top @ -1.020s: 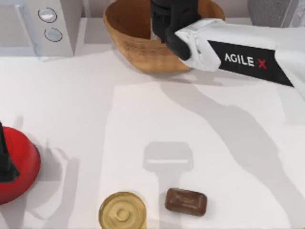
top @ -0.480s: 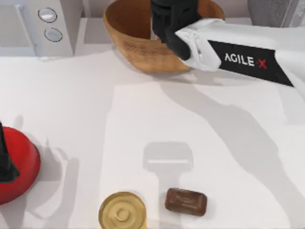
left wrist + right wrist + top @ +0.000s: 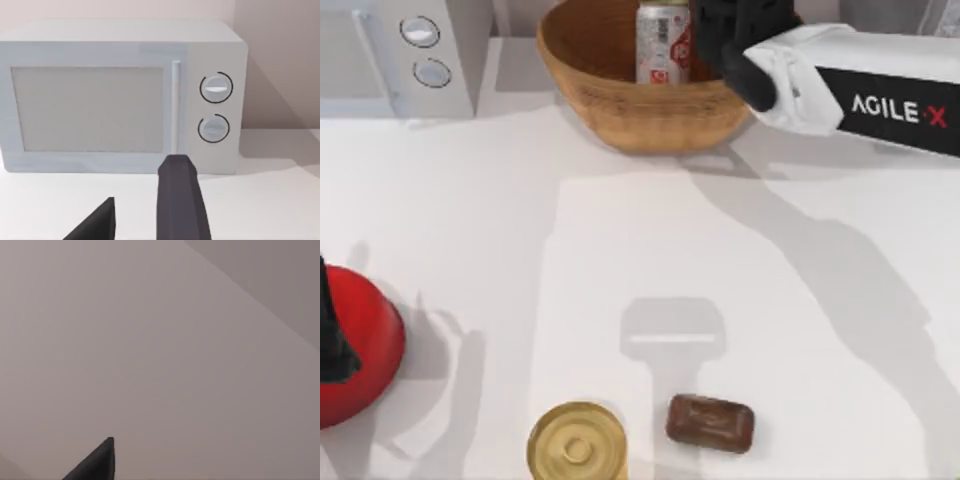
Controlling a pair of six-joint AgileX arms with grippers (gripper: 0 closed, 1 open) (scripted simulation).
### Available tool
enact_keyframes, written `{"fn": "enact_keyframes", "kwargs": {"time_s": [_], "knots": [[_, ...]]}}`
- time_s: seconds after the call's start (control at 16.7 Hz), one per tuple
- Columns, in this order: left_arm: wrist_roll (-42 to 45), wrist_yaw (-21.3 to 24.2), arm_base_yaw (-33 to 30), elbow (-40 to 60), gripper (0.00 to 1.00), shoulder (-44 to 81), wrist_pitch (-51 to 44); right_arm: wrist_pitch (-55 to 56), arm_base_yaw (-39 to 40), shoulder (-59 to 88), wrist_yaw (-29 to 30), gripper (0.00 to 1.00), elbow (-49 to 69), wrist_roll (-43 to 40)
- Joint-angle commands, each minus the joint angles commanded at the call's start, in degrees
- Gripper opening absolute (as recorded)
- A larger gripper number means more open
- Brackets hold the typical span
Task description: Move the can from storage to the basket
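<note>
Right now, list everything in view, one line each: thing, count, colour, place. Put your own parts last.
can: one, silver with red marks, standing upright inside the basket.
basket: one, tan-brown wicker, far middle of the table.
microwave: one, pale grey-white with two round dials, far left corner.
round tin: one, gold-yellow, near edge, left of the brown block.
brown block: one, dark brown, near edge, right of the tin.
red dome: one, red, left edge of the table.
table: one, white.
left gripper: black, at the left side, facing the microwave.
right gripper: black, on a white arm, over the basket's right rim beside the can.
</note>
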Motion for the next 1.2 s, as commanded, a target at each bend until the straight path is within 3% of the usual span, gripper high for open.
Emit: {"fn": "enact_keyframes", "kwargs": {"time_s": [0.42, 0.84, 1.2], "knots": [[0.00, 0.00, 0.00, 0.00, 1.00, 0.00, 0.00, -4.77, -11.45, -28.69, -12.00, 1.00, -29.34, 0.80], [0.00, 0.00, 0.00, 0.00, 1.00, 0.00, 0.00, -11.88, -21.62, -70.02, -24.81, 1.00, -61.55, 0.77], [0.00, 0.00, 0.00, 0.00, 1.00, 0.00, 0.00, -20.02, -27.13, -104.35, -31.48, 1.00, -83.58, -0.23]]}}
